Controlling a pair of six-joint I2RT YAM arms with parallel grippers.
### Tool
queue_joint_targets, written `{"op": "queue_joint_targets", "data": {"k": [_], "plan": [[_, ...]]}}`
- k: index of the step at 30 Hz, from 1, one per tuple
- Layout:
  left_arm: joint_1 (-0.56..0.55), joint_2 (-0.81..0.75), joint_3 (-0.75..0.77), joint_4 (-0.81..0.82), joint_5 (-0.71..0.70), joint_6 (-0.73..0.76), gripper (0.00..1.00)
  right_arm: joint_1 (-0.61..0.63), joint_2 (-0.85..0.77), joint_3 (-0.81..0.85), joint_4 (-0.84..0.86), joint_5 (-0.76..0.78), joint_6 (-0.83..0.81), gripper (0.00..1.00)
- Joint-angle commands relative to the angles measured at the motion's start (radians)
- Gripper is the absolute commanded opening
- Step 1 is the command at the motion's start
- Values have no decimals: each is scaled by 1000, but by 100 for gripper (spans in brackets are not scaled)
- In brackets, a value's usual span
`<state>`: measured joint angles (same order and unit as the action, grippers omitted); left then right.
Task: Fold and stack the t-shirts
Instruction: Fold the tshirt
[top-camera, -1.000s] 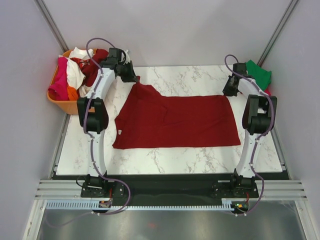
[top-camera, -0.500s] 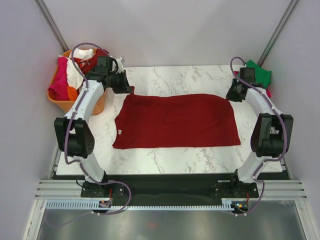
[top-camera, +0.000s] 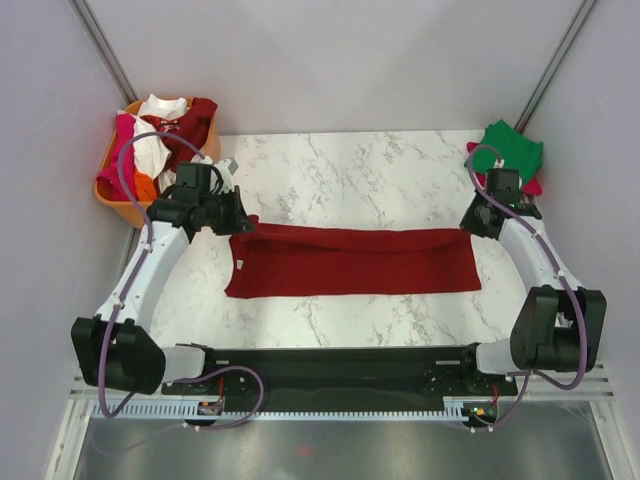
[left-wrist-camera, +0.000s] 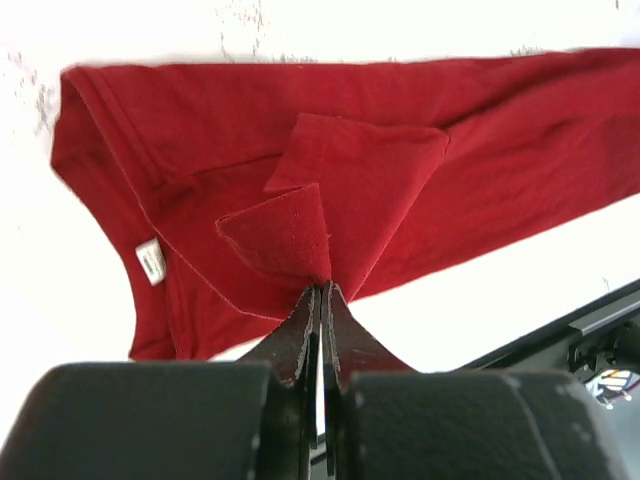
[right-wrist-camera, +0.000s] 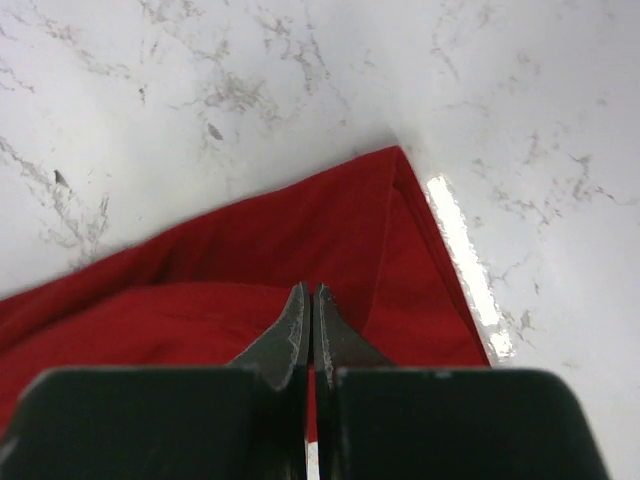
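A dark red t-shirt lies on the marble table as a long band, its far half doubled over towards the near edge. My left gripper is at the band's left end, shut on a pinch of the red cloth near the collar; the jaw tips meet on the fabric. At the right end my right gripper is shut on the shirt's edge, with its tips closed over the cloth by the corner. More t-shirts, white, pink-red and orange, are piled in the basket.
An orange plastic basket stands off the table's far left corner. A green t-shirt lies at the far right corner. Bare marble shows behind and in front of the red shirt. Grey walls close in both sides.
Both grippers have drawn the shirt's far edge towards the near side, so the flat shirt is now doubled into a narrow band. Both arms have swung nearer.
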<state>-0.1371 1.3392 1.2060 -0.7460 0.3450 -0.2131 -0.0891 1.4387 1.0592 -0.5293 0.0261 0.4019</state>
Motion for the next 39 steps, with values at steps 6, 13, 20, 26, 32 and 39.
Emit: {"op": "queue_joint_targets", "data": {"k": [6, 13, 20, 26, 32, 39], "plan": [[-1, -184, -186, -12, -67, -68, 2, -3, -184, -154, -20, 95, 86, 0], [-1, -204, -273, -18, -84, -86, 4, -3, -207, -244, -14, 95, 107, 4], [-1, 15, -220, -88, -204, -123, 80, -26, -169, -300, 20, 133, 172, 98], [-1, -1, -178, -82, -311, -183, 92, -31, -152, -225, 12, 138, 123, 98], [-2, 47, -204, -69, -373, -213, 89, 23, -161, -190, 52, 66, 72, 98], [-13, 250, -180, -7, -319, -233, 81, 48, 72, -146, 103, -12, 64, 96]]}}
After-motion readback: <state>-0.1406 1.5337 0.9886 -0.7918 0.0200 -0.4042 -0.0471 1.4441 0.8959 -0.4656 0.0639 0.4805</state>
